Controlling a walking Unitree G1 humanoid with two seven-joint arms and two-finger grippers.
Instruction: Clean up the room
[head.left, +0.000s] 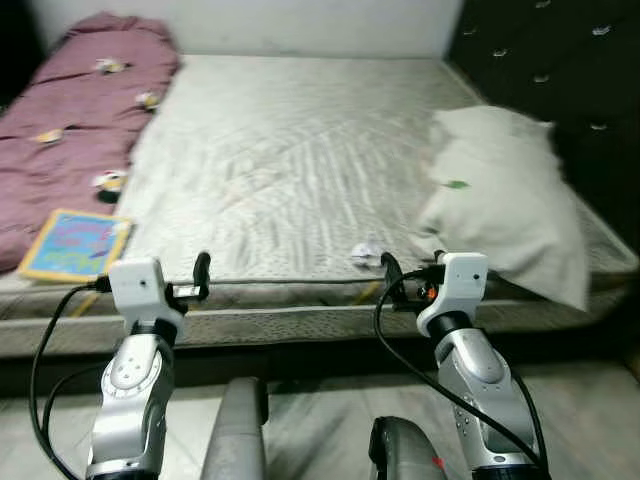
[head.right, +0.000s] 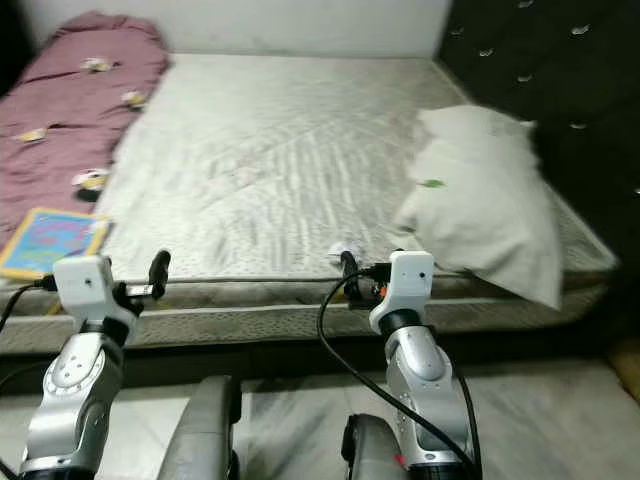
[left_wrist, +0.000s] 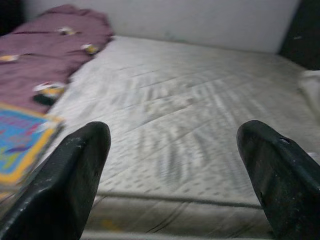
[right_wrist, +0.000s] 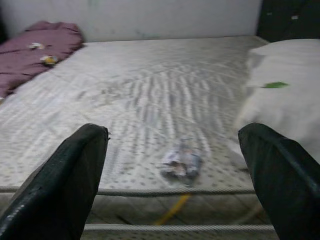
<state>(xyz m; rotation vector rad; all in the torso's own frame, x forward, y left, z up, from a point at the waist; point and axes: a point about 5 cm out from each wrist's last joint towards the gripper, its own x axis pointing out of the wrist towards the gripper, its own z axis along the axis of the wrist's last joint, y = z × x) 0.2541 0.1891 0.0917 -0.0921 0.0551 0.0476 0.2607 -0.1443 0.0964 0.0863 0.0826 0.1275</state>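
Note:
A small crumpled wrapper (head.left: 366, 253) lies on the bare mattress (head.left: 290, 150) near its front edge, just ahead of my right gripper (right_wrist: 174, 132), which is open and held short of the bed. My left gripper (left_wrist: 175, 131) is also open and empty, level with the mattress edge. To its left a colourful picture book (head.left: 75, 245) lies at the bed's front left corner. A white pillow (head.left: 500, 195) with a small green scrap (head.left: 456, 184) on it rests at the right side. A maroon blanket (head.left: 70, 120) is bunched along the left side.
A dark tufted headboard (head.left: 560, 70) stands along the bed's right side, and a white wall (head.left: 300, 25) runs behind the bed. Pale floor (head.left: 320, 420) lies between me and the bed frame. Both arms reach forward over it.

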